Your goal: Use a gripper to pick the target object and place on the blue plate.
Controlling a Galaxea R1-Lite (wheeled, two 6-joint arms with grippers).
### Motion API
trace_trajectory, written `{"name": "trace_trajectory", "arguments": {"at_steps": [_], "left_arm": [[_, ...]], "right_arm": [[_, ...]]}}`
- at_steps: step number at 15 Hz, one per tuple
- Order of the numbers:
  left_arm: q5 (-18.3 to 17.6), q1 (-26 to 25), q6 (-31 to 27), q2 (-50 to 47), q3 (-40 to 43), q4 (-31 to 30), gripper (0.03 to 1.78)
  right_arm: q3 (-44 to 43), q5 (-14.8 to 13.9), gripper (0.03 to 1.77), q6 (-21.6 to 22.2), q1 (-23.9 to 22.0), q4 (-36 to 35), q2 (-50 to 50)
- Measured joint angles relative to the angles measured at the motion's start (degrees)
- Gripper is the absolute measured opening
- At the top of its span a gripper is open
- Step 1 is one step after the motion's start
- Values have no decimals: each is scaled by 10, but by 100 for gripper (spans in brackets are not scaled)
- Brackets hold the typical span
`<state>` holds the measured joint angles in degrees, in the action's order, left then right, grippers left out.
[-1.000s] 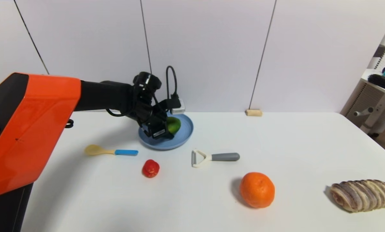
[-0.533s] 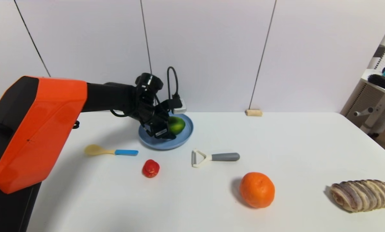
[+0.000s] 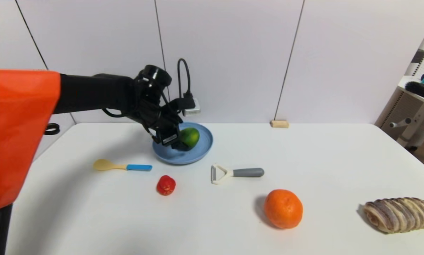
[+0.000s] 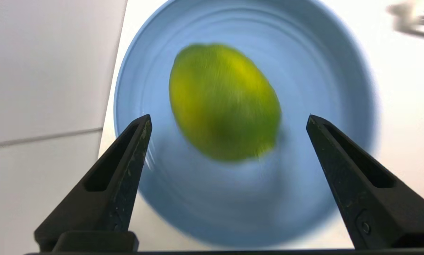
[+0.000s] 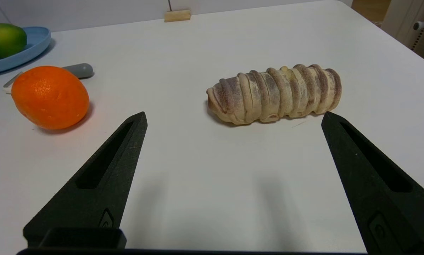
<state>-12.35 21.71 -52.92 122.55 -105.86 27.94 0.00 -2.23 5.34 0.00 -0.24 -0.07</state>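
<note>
The oval mottled green fruit lies on the round light-blue plastic plate, released by the spread left end effector; judged firm, smooth, roll-prone, best gripped across its narrow middle.

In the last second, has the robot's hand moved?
Yes. The left hand has lifted up and back leftward off the green fruit, judged against the blue plate.

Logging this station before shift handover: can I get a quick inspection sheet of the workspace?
Surface: white table, no spills seen.
Job's things: green fruit lying in the blue plate.
Clutter: spoon, red piece, peeler, orange, bread loaf, wooden block.
Grippers: left pincer open above the fruit; right pincer open, low over the table near the loaf.
Cables: black loop on the left wrist.
Surroundings: white wall panels; shelf at right.
</note>
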Motion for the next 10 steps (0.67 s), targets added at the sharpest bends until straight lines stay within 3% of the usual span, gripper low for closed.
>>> {"name": "trace_trajectory", "arguments": {"at_steps": [5,10], "left_arm": [[1,-3,25,-180,103,106,164],[9,-23,84,-409,274,124,167]], "right_arm": [[0,0,170,0,0,0,0],[0,0,170,0,0,0,0]]}}
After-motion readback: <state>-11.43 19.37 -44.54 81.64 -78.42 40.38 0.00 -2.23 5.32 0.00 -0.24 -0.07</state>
